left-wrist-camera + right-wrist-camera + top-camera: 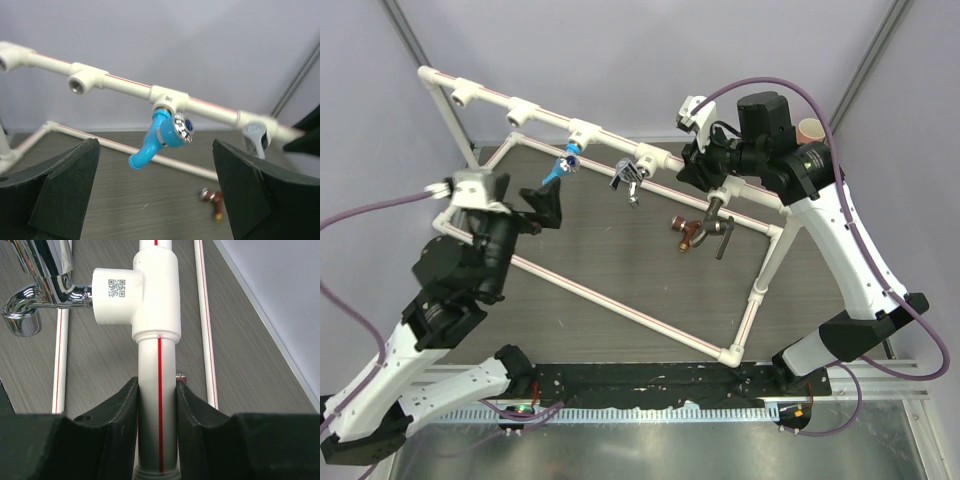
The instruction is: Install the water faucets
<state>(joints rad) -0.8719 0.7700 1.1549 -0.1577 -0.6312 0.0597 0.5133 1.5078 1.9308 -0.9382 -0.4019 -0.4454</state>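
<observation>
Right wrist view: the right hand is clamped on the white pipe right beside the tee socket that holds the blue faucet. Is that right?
Not quite. The faucet in that tee socket is the silver faucet, not a blue one, as the right wrist view shows. The right hand is indeed clamped on the white pipe right beside it.

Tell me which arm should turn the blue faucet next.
Probably left: its jaws stand open and empty, facing the blue faucet. Right has its jaws shut on the pipe, apparently steadying it.
</observation>
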